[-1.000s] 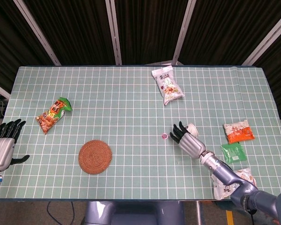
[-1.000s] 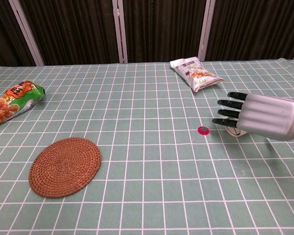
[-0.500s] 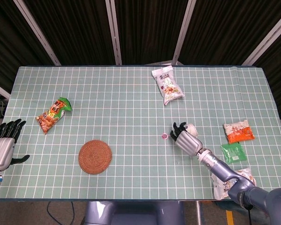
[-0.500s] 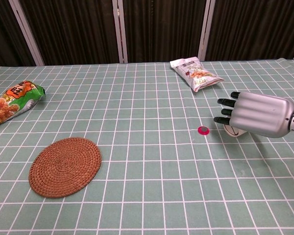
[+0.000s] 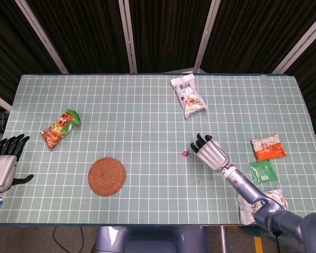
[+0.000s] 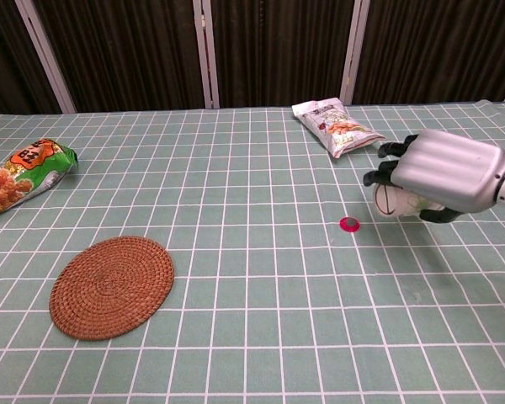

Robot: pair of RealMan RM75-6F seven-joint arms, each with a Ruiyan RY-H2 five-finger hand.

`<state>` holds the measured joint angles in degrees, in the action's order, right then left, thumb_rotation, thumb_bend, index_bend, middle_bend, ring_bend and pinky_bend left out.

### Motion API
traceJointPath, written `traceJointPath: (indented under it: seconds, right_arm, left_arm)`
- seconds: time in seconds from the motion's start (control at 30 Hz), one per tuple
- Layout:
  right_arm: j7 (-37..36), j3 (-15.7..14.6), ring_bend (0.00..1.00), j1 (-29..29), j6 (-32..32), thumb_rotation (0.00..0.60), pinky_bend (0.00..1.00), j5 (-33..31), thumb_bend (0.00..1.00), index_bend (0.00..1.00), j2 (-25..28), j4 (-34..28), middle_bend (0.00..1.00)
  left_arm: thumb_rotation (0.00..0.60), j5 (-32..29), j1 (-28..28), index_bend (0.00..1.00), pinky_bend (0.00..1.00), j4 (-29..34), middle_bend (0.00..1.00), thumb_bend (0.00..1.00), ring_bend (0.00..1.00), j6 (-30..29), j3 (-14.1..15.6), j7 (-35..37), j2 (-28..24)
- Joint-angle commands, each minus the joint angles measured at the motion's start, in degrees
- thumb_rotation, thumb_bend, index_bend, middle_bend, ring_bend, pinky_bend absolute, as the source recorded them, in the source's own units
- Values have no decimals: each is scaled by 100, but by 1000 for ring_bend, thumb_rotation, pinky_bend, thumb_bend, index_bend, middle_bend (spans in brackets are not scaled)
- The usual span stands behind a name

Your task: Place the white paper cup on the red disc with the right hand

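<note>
White paper cup (image 6: 397, 200) held by right hand (image 6: 442, 172) beside red disc (image 6: 348, 224).

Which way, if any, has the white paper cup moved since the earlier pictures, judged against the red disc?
Yes. In the chest view the white paper cup, gripped by the right hand, now sits higher than the red disc, lifted off the table.
</note>
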<state>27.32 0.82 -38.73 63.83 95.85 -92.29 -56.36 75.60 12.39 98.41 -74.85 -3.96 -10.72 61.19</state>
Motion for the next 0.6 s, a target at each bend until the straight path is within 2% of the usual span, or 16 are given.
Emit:
traceJointPath:
  seconds: [0.03, 0.2, 0.27, 0.4, 0.6]
  right_arm:
    - [-901, 508, 185, 58, 25, 600, 420, -642, 179, 234, 155, -669, 370]
    - [-1627, 1054, 190, 73, -401, 600, 425, -1593, 178, 235, 375, -1572, 379]
    - [-1783, 1178, 190, 72, -604, 600, 425, -1913, 178, 235, 434, -1824, 379]
    - [-2073, 1355, 187, 65, -955, 600, 420, -2471, 178, 235, 486, -2193, 379]
    - [-2225, 1480, 182, -4, -1268, 600, 404, -3028, 177, 235, 382, -2325, 379]
  left_arm:
    - [600, -4, 4, 0, 0, 12, 0, 0, 0, 25, 5, 34, -16]
    - [600, -13, 17, 0, 0, 46, 0, 0, 0, 91, 10, 140, -68]
    - [600, -12, 22, 0, 0, 60, 0, 0, 0, 120, 15, 188, -88]
    - [600, -2, 31, 0, 0, 63, 0, 0, 0, 158, 27, 230, -116]
    - [600, -7, 40, 0, 0, 69, 0, 0, 0, 187, 37, 240, -121]
